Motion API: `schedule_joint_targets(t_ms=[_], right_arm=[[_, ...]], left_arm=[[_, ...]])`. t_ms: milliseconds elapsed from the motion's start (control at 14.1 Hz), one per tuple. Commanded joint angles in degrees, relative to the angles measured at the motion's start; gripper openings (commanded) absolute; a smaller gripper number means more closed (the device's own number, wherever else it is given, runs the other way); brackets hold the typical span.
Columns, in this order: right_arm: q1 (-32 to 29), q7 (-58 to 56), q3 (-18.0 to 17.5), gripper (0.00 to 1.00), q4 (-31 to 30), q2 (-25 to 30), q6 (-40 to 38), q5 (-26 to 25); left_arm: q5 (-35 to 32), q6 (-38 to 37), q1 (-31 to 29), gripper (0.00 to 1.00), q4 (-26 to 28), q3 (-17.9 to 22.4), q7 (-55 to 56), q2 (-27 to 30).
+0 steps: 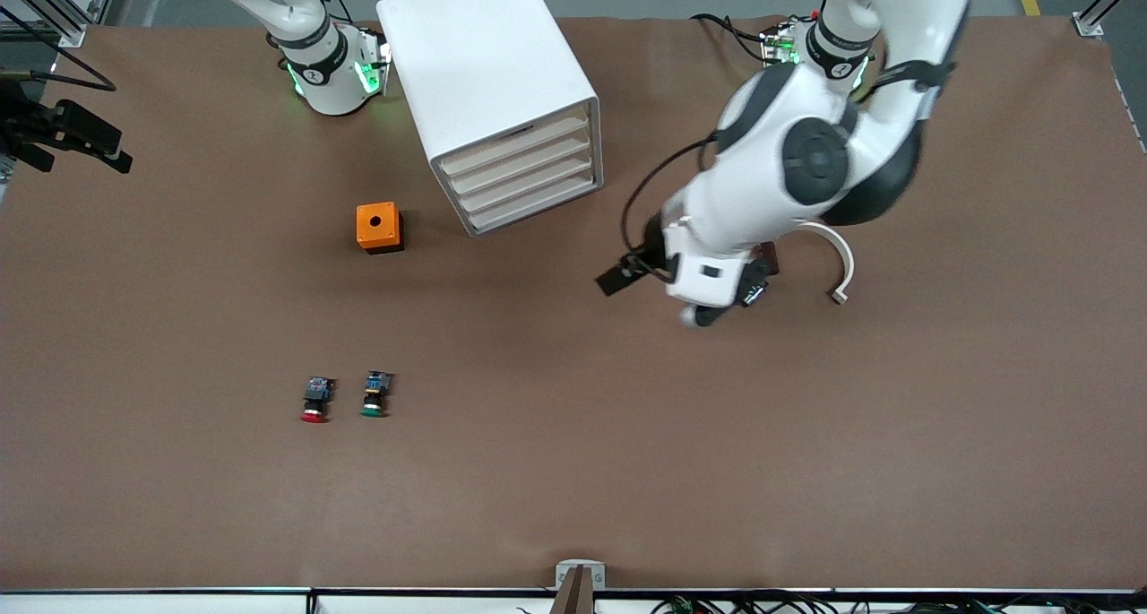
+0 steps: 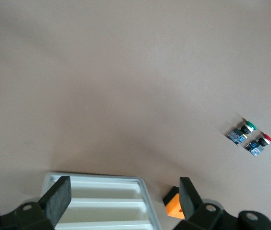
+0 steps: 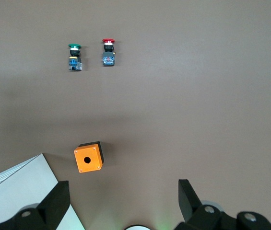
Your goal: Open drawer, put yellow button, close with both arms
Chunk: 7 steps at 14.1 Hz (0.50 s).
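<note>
The left gripper's (image 2: 121,199) jaws are held wide apart and empty over the brown bench (image 1: 806,435), just in front of the tall white box-shaped cabinet (image 1: 488,67). The right gripper's (image 3: 121,199) jaws are likewise spread, empty, parked near its base. The topmost cream-white drawer (image 1: 515,144) is seen closed. No yellow button can be made out; red-capped (image 1: 314,399) and green-capped (image 1: 375,393) buttons lie nearer the camera than the orange box (image 1: 378,227).
</note>
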State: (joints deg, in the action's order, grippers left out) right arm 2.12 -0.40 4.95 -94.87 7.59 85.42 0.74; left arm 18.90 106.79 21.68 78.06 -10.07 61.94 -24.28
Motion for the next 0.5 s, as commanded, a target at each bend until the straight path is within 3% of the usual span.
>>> schedule_joint_targets(t_ms=[0,425], right_arm=[[0.34,-0.04,0.15,1.00,-1.98,1.99,1.06,-1.00],[-0.18,-0.13,0.59,1.00,-1.98,2.17,0.89,-1.00]], left_arm=[[-0.88,-2.63,-5.74,0.99,1.22,-0.39,-7.34,2.82],[-1.14,-4.56,-13.14,0.99,1.39,-0.30,-17.45,4.76]])
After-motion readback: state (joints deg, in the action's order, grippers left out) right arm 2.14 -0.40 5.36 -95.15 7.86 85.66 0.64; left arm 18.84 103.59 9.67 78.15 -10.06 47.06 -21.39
